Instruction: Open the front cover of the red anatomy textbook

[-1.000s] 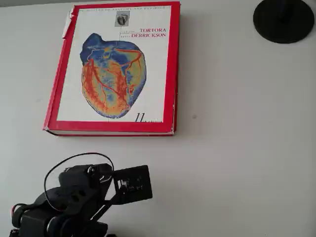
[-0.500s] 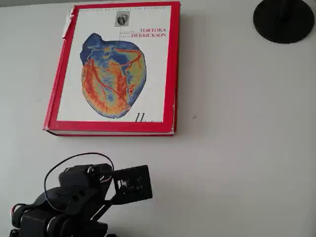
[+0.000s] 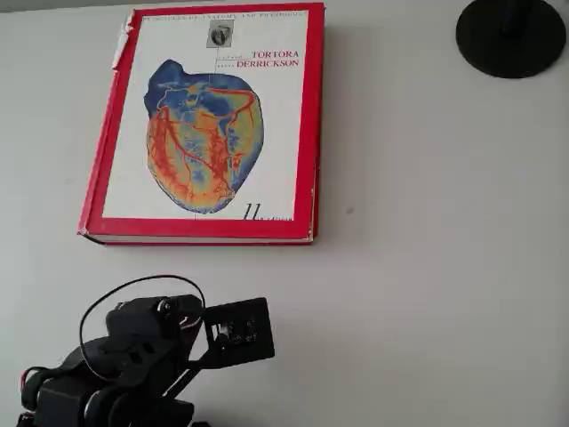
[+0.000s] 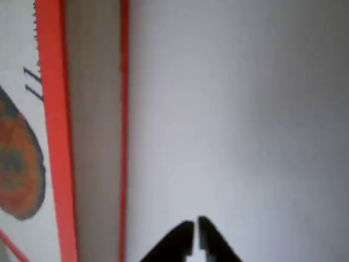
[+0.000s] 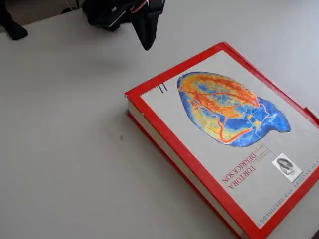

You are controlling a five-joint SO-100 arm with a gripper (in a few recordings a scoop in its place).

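— On bench point(image 3: 427, 267): large red-edged anatomy textbook point(image 3: 206, 124) flat, front cover point(image 5: 224, 134) shut.
— Black gripper point(image 4: 194, 226): pressed together, empty, well short of page edge, which runs lengthwise to its left.

A pale grey-white desk point(image 3: 427, 267) stretches across the overhead view, its surface matte and lightly shadowed. At the upper right corner sits a round black base point(image 3: 511, 36), flat on the desk with a dark post rising from its middle. In the fixed view, a small dark object point(image 5: 11, 25) rests at the far left edge.
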